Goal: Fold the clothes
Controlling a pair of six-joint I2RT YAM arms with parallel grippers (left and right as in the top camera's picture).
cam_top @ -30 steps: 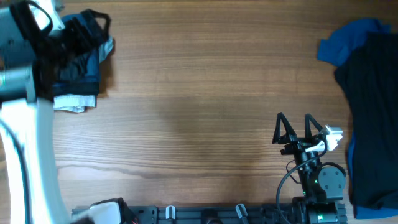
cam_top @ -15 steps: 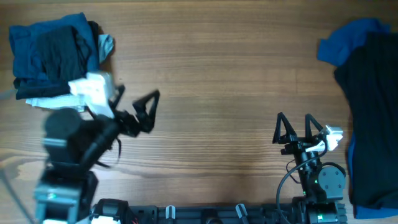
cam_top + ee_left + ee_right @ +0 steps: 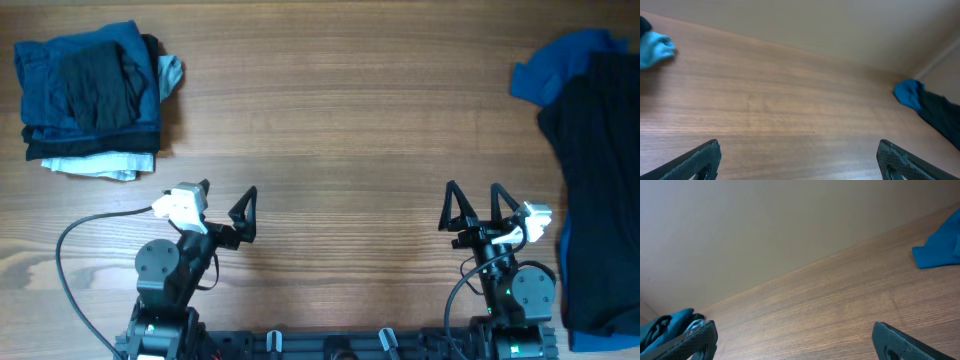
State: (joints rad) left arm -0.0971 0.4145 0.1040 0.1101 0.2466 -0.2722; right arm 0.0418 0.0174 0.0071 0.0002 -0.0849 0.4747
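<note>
1. Near-black navy shirt [image 3: 595, 190], cut off at the bench's [image 3: 340, 130] right edge, overlies a blue garment [image 3: 545, 75]
2. Folded stack [image 3: 90, 95] sits far-left
3. Left tool [image 3: 226, 195] and right tool [image 3: 473, 190] hang low near the front, both spread, empty

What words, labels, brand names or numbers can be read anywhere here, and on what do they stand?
None: no view shows any readable text.
The folded clothes and the loose clothes are plain, with no print or tag in view.
The table is bare wood grain.
The left claw and right claw carry no legible marking.
</note>
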